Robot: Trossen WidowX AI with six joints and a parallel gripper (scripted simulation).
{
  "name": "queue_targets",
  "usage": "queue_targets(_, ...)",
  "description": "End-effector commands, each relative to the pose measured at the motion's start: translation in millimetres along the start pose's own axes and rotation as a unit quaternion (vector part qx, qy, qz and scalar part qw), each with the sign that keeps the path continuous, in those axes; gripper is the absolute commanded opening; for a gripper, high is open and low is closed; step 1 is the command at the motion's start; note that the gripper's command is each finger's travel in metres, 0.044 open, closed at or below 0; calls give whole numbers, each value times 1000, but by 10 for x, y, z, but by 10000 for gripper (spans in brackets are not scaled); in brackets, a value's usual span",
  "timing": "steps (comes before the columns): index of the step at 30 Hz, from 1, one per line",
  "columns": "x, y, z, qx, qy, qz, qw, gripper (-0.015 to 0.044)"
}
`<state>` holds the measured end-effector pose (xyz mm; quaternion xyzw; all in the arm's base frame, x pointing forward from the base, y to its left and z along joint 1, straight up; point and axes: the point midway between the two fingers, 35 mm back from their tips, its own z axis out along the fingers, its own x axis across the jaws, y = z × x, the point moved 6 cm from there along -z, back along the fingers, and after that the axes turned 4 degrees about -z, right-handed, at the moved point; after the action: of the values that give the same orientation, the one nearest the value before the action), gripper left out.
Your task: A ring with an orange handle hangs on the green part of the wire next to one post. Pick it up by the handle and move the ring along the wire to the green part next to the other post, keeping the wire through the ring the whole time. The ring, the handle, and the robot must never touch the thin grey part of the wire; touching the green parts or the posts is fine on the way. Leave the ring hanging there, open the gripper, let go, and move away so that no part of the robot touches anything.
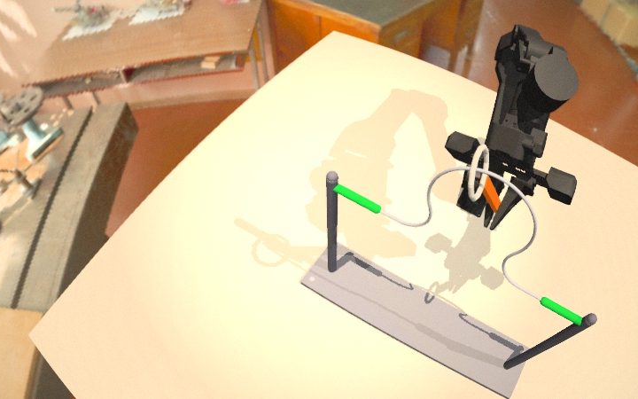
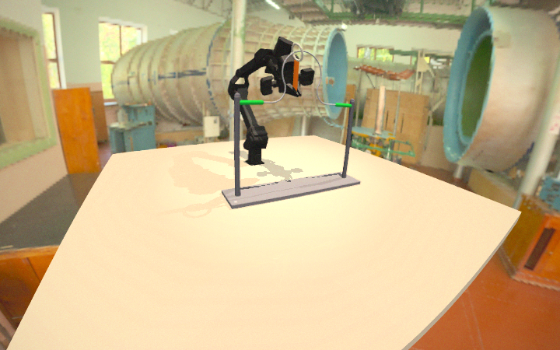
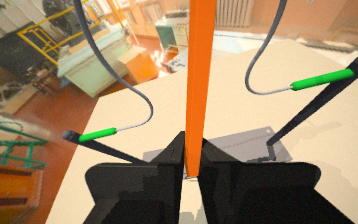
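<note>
The white ring (image 1: 470,181) (image 2: 298,61) is around the grey wire (image 1: 535,222) (image 2: 319,82) at the top of its high middle arch; whether they touch is too small to tell. Its orange handle (image 1: 493,194) (image 2: 295,75) (image 3: 200,90) points down from the ring. My gripper (image 1: 490,223) (image 2: 298,92) (image 3: 187,134) is shut on the handle's lower part, below the arch. The green part by the white-dot post (image 1: 357,198) (image 2: 251,102) (image 3: 322,80) and the other green part (image 1: 561,310) (image 2: 343,104) (image 3: 97,134) carry no ring. The ring is outside the wrist view.
The white-dot post (image 1: 331,222) (image 2: 236,148) and the other post (image 1: 549,343) (image 2: 348,143) stand on a grey base plate (image 1: 410,342) (image 2: 273,197). The wire curves down on both sides of my gripper and dips before each green part.
</note>
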<state>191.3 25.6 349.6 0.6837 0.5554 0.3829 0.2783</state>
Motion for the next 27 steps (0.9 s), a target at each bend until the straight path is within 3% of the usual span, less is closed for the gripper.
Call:
queue_targets(1, -5, 6, -6, -5, -17, -27, 999, -150)
queue_targets(27, -73, -17, 13, -21, -125, -187, 974, -150)
